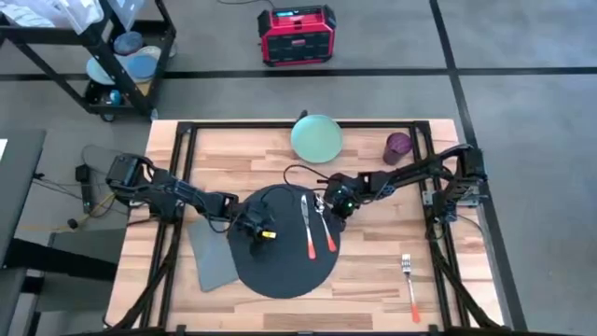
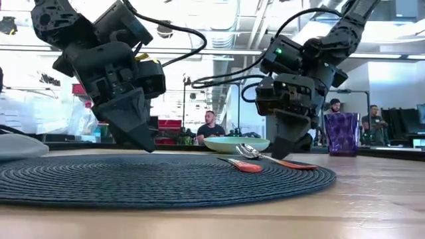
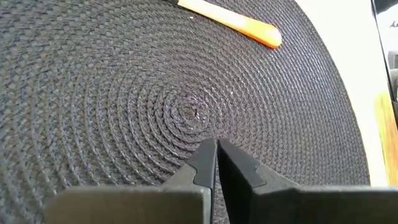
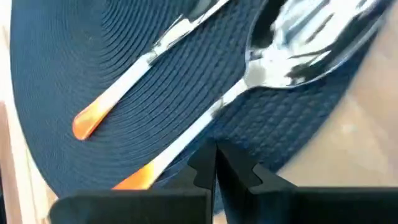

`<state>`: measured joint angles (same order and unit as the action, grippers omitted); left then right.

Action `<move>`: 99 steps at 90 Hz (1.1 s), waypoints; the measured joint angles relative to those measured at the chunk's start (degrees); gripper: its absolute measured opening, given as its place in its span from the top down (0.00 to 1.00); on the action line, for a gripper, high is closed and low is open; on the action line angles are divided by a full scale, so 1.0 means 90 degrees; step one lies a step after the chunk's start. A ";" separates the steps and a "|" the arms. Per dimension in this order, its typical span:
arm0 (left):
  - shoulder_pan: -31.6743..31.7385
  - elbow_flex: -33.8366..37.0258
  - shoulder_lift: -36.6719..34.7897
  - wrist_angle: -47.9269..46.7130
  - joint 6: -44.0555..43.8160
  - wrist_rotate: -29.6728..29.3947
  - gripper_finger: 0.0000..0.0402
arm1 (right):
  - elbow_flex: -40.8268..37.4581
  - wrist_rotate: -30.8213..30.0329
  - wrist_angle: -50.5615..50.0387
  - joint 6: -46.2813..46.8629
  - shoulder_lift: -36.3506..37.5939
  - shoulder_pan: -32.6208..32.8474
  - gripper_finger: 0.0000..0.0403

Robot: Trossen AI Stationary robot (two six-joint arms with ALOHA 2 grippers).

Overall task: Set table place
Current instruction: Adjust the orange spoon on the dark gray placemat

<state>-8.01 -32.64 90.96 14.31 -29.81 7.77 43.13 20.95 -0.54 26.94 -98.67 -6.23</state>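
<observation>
the left gripper [image 3: 216, 155] hovers with its fingers pressed together and holding nothing, just above the middle of the round black placemat [image 1: 280, 271] on the light-wood table [image 1: 373, 271]. beyond it on the mat lie a knife [image 1: 307, 229] and a spoon [image 1: 326, 227], both orange-handled. the right gripper [image 4: 216, 157], also closed and empty, sits just beside the spoon at the mat's far edge. farther off stand a green plate [image 1: 316, 137] and a purple cup [image 1: 398, 147].

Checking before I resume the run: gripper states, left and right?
Left gripper: closed, empty, over the middle of the placemat.
Right gripper: closed, empty, at the placemat's edge by the spoon.
</observation>
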 joint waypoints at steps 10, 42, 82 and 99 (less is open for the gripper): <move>0.0000 0.0000 0.0000 0.0000 -0.0002 -0.0044 1.00 | 0.0000 0.0007 0.0054 0.0000 0.0000 0.0038 1.00; 0.0000 0.0000 0.0000 0.0002 0.0016 -0.0066 1.00 | 0.0000 0.0004 0.0364 0.0012 0.0000 -0.0160 1.00; 0.0001 0.0000 0.0000 0.0000 0.0117 -0.0107 1.00 | 0.0000 0.0004 0.0136 -0.0017 0.0000 -0.0147 1.00; 0.0001 0.0000 0.0000 0.0000 0.0119 -0.0107 1.00 | 0.0000 0.0003 0.0173 -0.0043 0.0000 -0.0147 1.00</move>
<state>-8.00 -32.64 90.96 14.31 -28.73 6.81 43.13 20.98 1.02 26.56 -98.67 -7.55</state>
